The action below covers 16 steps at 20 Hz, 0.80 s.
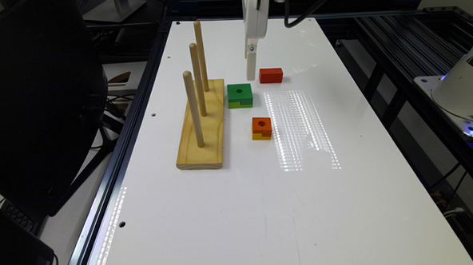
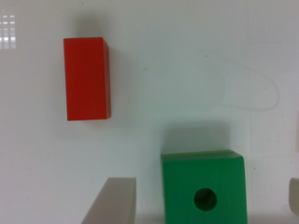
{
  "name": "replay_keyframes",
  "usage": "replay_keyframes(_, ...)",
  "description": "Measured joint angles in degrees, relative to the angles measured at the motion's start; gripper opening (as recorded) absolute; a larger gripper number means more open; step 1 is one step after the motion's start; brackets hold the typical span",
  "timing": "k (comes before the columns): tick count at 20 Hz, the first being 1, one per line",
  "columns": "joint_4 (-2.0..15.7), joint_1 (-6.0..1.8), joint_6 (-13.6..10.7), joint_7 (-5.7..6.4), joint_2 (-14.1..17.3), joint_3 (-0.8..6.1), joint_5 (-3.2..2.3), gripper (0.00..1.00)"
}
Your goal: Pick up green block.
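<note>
The white table (image 1: 232,212) takes up most of the exterior view, running from the lower edge up to the top centre of the frame, with a bright patch of reflected light right of centre. On it, left of centre, lies a wooden peg board (image 1: 202,128) with three upright dowels in a row along its length.

The robot arm (image 1: 255,12) comes down from the top centre of the frame. Its gripper (image 1: 251,70) hangs above the table between the green block and the red block, with its tip just above and to the upper right of the green block. In the wrist view one pale finger (image 2: 114,200) stands at the lower left and the edge of the other at the lower right border; the green block (image 2: 204,186) lies between them with clear table on either side. The jaws are spread wide and hold nothing.

In the exterior view the green block (image 1: 240,95) sits flat on the table just right of the peg board, dark green top with a round hole, lime-yellow lower part. The red block (image 1: 271,75), plain, lies near its upper right, apart from it. The orange-and-yellow block (image 1: 262,128), holed, sits below the green block, apart from it.
</note>
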Motion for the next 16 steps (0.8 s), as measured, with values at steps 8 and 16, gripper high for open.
replay_keyframes(8,0.34,0.01,3.5,0.00,4.1,0.11,-0.03,1.00)
replay_keyframes(16,1.37,0.03,4.5,0.04,5.6,0.70,-0.03,1.00)
